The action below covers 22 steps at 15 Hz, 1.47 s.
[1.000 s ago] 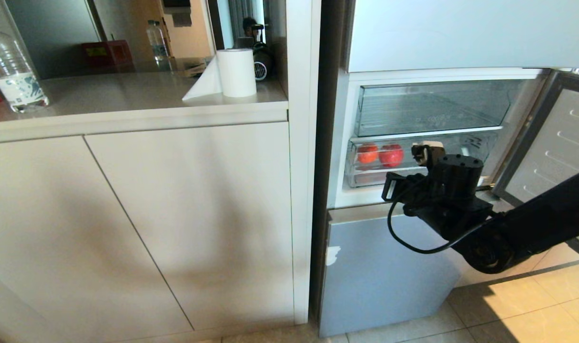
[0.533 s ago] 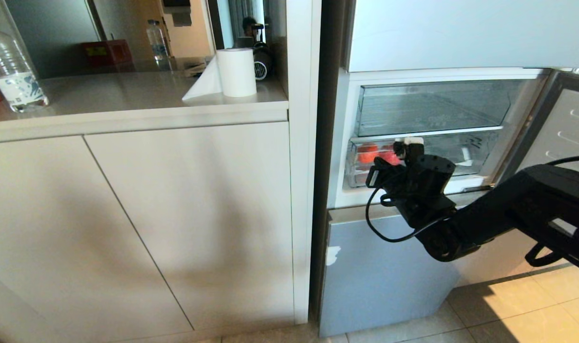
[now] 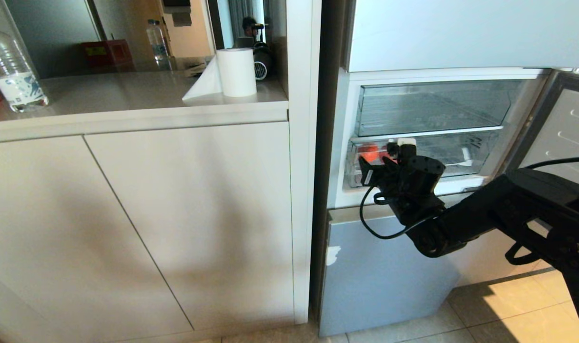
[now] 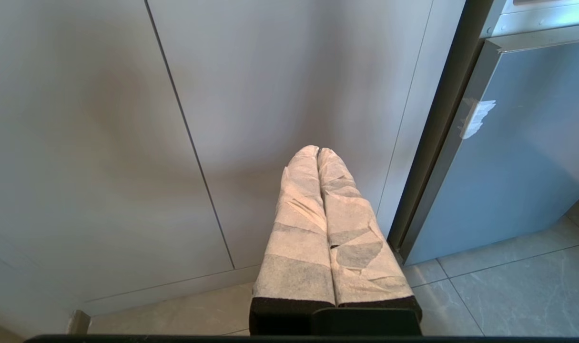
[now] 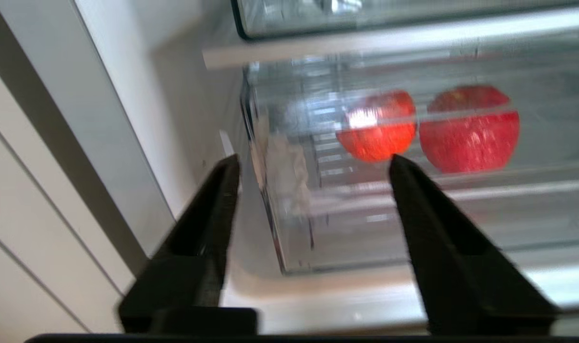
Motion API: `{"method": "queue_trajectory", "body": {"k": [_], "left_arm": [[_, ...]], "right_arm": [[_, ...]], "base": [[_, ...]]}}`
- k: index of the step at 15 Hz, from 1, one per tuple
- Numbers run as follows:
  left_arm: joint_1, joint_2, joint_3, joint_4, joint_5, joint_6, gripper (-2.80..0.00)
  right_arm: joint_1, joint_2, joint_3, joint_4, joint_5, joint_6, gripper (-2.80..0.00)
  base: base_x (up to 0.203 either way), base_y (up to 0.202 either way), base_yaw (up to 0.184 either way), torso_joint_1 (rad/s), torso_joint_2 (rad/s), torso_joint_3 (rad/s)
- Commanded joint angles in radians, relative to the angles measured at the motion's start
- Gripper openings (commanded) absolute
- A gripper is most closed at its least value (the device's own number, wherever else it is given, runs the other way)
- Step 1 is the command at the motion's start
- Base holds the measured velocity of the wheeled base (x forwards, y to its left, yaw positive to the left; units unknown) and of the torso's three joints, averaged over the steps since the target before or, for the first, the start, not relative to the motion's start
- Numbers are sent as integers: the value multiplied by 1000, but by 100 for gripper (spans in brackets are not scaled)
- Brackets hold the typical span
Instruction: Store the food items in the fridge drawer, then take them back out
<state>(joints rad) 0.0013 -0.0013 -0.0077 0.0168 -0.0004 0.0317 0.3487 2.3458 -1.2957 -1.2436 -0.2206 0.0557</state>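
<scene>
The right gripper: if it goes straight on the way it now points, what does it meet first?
Probably the clear plastic front wall of the fridge drawer. The open right gripper points at it, and the two round red fruits lie behind that wall. Depth is unclear.

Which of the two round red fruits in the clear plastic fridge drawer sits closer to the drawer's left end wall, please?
The smaller orange-red fruit with the bright glare spot; the larger, deeper red fruit sits beside it, farther from that wall of the drawer.
</scene>
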Motion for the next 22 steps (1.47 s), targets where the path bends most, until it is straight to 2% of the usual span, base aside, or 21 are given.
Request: {"method": "queue_trajectory", "body": {"k": [1, 8, 12, 14, 19, 20, 22], "left_arm": [[0, 0, 0, 0, 0, 1, -280], [0, 0, 0, 0, -1, 1, -280], [0, 0, 0, 0, 0, -1, -280], [0, 0, 0, 0, 0, 1, -280], [0, 0, 0, 0, -1, -1, -280], [0, 0, 0, 0, -1, 0, -280], [0, 0, 0, 0, -1, 1, -280]], "right_arm": [[0, 26, -35, -6, 0, 0, 0], [-2, 96, -108, -2, 0, -1, 0], [-9, 161, -221, 0, -2, -8, 0], [-10, 197, -272, 1, -2, -37, 0], [-10, 234, -331, 11, 0, -47, 0], [-10, 236, -336, 20, 0, -47, -280], [-10, 236, -341, 23, 3, -53, -280]], "base": [[0, 0, 0, 0, 0, 0], [0, 0, 0, 0, 0, 0], [0, 0, 0, 0, 0, 0], [0, 0, 0, 0, 0, 0], [0, 0, 0, 0, 0, 0], [0, 0, 0, 0, 0, 0], [0, 0, 0, 0, 0, 0]]}}
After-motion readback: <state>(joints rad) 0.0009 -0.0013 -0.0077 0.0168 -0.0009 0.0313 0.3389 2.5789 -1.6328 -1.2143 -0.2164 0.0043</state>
